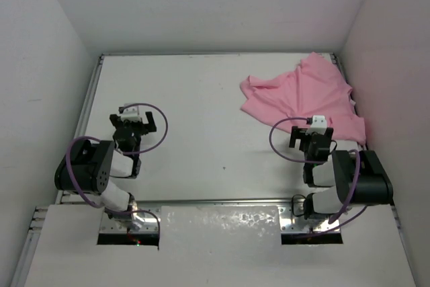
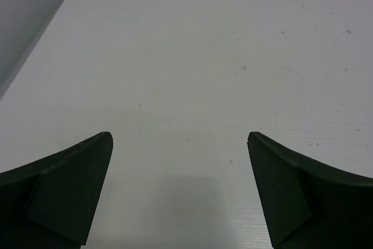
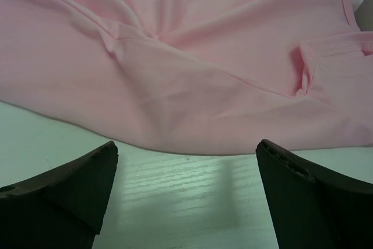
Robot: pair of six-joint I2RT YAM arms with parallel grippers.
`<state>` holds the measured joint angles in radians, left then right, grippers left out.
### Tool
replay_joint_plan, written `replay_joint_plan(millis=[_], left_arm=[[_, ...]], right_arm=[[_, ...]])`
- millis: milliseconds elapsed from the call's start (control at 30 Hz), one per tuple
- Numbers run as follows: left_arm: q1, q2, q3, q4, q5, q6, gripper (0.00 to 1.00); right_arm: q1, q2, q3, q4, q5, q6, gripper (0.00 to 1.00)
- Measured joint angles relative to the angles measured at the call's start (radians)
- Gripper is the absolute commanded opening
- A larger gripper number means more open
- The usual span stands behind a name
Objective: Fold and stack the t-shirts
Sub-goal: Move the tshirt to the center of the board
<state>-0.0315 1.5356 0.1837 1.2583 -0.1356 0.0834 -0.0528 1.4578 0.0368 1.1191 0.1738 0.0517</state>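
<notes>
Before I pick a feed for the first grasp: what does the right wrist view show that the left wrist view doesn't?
Only the right wrist view shows the t-shirt. It lies rumpled, and its near hem sits just beyond the right gripper, not between the fingers.

Only the left wrist view shows a wall at the far left and the left gripper, with no cloth anywhere.

Both views show the white table and an open gripper holding nothing.

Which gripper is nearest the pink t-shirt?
The right gripper: the t-shirt hem lies just ahead of its open jaws. The left gripper is far across the table.
</notes>
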Motion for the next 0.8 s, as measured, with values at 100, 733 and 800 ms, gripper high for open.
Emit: replay_joint_plan(millis=[100, 733, 800], left_arm=[[0.000, 0.000, 0.000, 0.000, 0.001, -0.002, 1.00], [-0.055, 0.069, 1.152, -1.392, 0.192, 0.361, 0.67], [-0.084, 0.080, 1.155, -1.488, 0.230, 0.343, 0.67]], right_arm=[[0.001, -0.024, 0.021, -0.085, 0.002, 0.000, 0.99], [0.009, 0.509, 1.218, -1.473, -0.052, 0.133, 0.39], [0.058, 0.560, 1.279, -1.517, -0.043, 0.126, 0.39]])
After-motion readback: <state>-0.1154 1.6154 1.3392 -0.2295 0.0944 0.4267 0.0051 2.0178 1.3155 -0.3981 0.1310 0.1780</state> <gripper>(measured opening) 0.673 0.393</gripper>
